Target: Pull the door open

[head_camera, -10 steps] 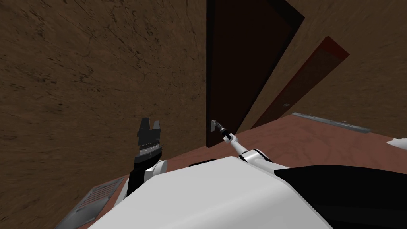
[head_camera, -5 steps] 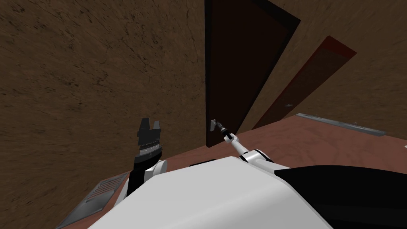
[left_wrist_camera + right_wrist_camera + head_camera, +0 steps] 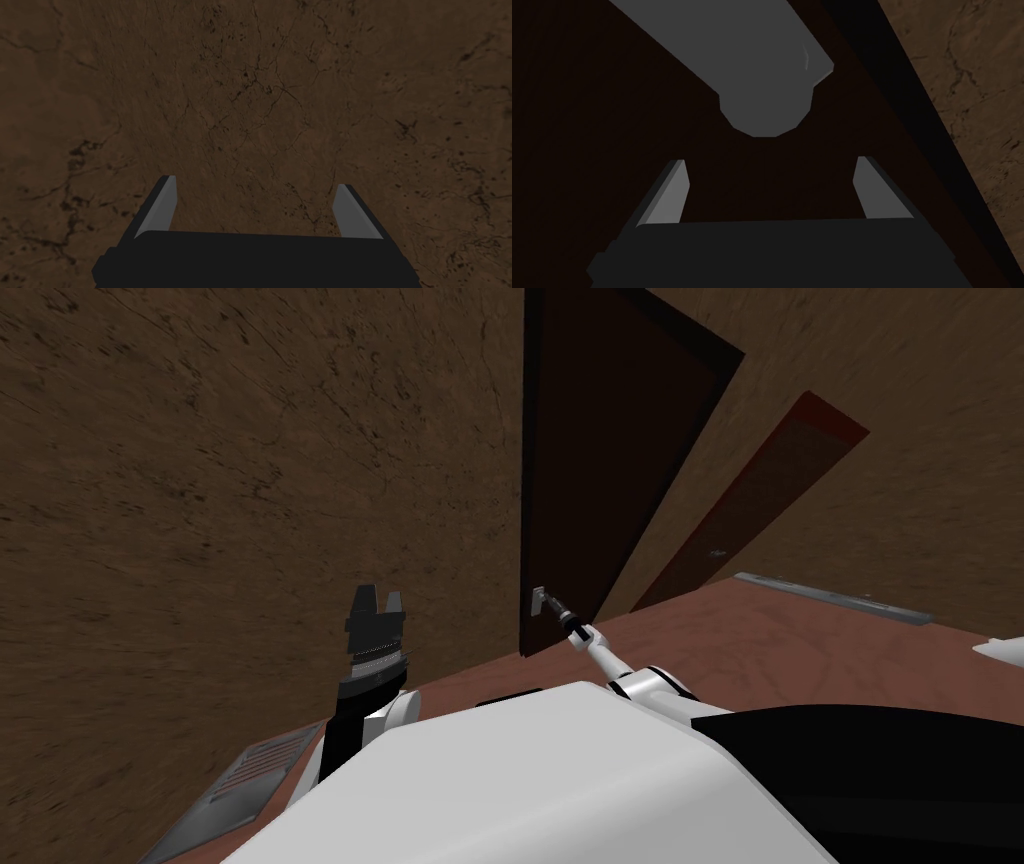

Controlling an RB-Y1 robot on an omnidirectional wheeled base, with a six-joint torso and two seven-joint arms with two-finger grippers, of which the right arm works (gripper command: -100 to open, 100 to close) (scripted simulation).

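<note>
Pincer states match, both released and empty: the left pincer (image 3: 376, 596) is raised at lower centre-left of the head view, and the right pincer (image 3: 772, 162) faces the grey handle (image 3: 762, 65) just beyond its tips, on the dark door (image 3: 610, 468) at upper centre.

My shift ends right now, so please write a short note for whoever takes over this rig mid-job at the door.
Right gripper: open, at the grey door handle, which lies just past the fingertips, not between them.
Left gripper: open, raised beside the brown wall, holding nothing.
Door: dark brown, straight ahead; it looks shut, though I cannot be sure.
Done: the reach to the handle.
Left: close on the handle, then pull the door open.
</note>
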